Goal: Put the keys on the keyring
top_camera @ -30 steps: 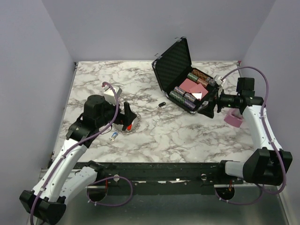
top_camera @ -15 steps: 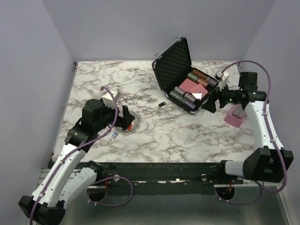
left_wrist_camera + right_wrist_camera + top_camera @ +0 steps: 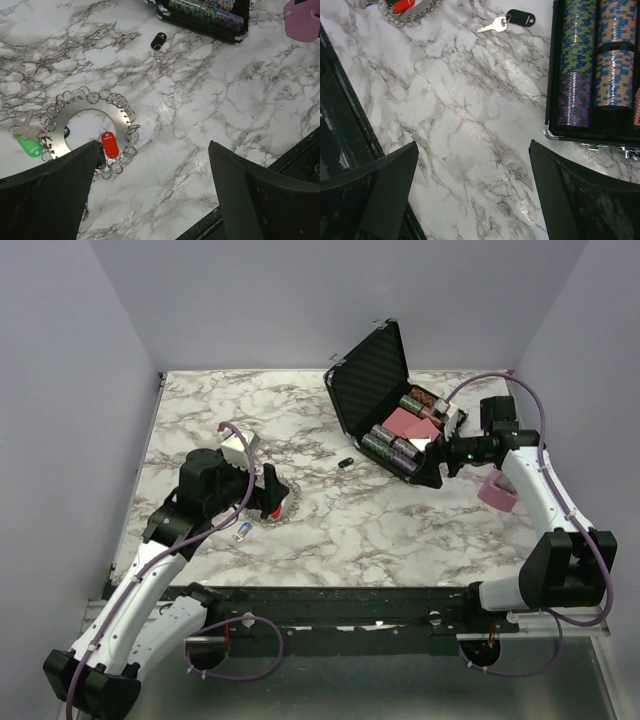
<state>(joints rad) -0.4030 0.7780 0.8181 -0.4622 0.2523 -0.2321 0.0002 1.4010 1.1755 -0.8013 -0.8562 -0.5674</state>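
Over the worktop's left half: keyring below the left gripper, nothing picked up

Notes: my left gripper (image 3: 153,145) hovers with jaws wide and empty. The keyring (image 3: 57,132), a flat silver crescent fringed with small loops, lies toward the worktop's left edge. It sits off by the left finger, not centred between the two. A red tag (image 3: 109,144) and a green-tagged key (image 3: 29,145) hang on it. I judge this arm is placed to steady the ring. The black-headed key (image 3: 158,42) lies loose near the worktop's centre, beside the open case (image 3: 370,370). My right gripper (image 3: 472,145) is also wide and empty, with that key ahead and well apart, likely its pickup.
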